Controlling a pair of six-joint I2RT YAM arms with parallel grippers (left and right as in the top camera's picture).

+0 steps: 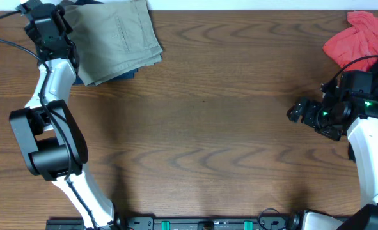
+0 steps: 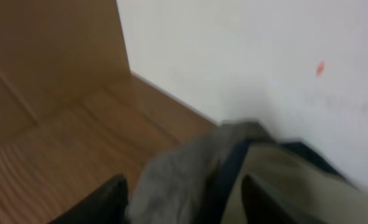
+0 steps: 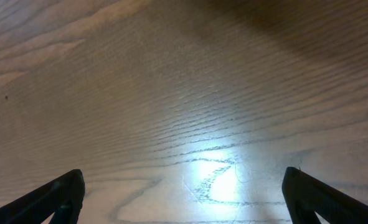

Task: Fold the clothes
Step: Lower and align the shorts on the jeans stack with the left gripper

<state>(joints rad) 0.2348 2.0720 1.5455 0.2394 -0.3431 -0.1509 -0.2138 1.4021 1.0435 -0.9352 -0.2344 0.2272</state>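
The pale khaki shorts [image 1: 118, 38] lie folded at the table's far left corner, on top of a dark navy garment [image 1: 128, 75]. My left gripper [image 1: 51, 9] is at the shorts' left edge by the far edge of the table. In the left wrist view its fingers [image 2: 184, 202] are spread apart, with a grey fold of cloth and a navy band [image 2: 230, 168] between them. The khaki shorts [image 2: 296, 180] lie at the right finger. My right gripper [image 1: 297, 112] is open and empty over bare wood [image 3: 184, 199], far from the shorts.
A crumpled red shirt [image 1: 361, 35] lies at the far right corner, just behind the right arm. A white wall [image 2: 264, 50] runs along the table's far edge. The wooden table [image 1: 208, 128] spans the middle between the arms.
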